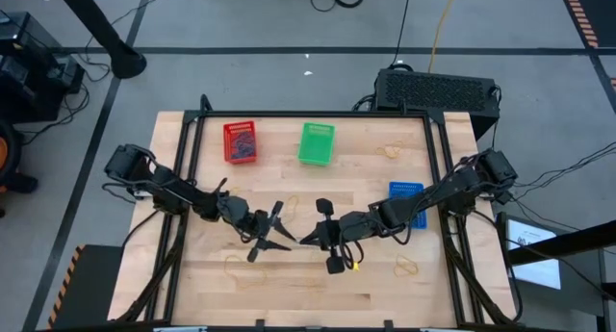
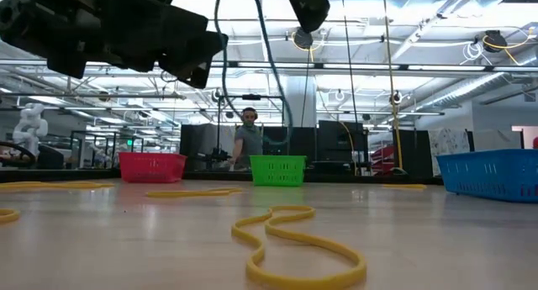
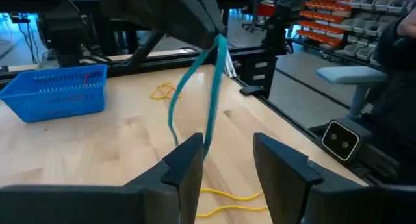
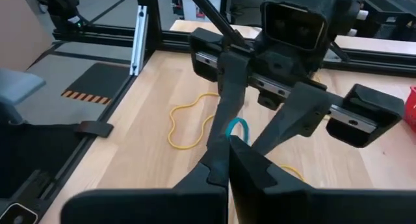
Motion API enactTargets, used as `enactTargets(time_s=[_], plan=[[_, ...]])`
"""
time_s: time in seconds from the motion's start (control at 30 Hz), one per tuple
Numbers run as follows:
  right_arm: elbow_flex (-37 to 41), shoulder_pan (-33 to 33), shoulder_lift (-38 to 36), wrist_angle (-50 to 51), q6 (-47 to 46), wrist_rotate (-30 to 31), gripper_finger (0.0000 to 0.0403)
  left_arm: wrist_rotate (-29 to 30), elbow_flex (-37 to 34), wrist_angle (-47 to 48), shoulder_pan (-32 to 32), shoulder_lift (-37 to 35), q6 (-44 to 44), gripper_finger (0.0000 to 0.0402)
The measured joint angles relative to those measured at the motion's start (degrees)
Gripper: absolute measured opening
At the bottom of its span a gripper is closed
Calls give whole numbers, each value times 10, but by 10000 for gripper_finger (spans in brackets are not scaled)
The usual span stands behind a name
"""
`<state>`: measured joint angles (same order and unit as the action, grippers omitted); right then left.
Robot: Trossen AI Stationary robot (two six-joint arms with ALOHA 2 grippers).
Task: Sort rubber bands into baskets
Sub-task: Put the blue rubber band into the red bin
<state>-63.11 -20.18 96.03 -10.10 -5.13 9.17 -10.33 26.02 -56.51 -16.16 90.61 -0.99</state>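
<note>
Teal rubber band [image 3: 209, 87] hangs between both grippers.

no readable text, labels or signs

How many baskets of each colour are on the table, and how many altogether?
Red basket: 1
Green basket: 1
Blue basket: 1, partly under the right arm
Total: 3

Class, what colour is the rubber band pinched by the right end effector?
Teal-blue rubber band, clearest in the left wrist view.
</note>
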Motion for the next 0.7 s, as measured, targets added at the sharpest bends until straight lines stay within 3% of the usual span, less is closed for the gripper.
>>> enactTargets(time_s=[0.5, 0.7], plan=[[0, 3, 0, 0, 0, 0, 0, 46, 0, -17, 0, 0, 5, 142], [0, 11, 0, 0, 0, 0, 0, 48, 1, -20, 1, 0, 6, 112]])
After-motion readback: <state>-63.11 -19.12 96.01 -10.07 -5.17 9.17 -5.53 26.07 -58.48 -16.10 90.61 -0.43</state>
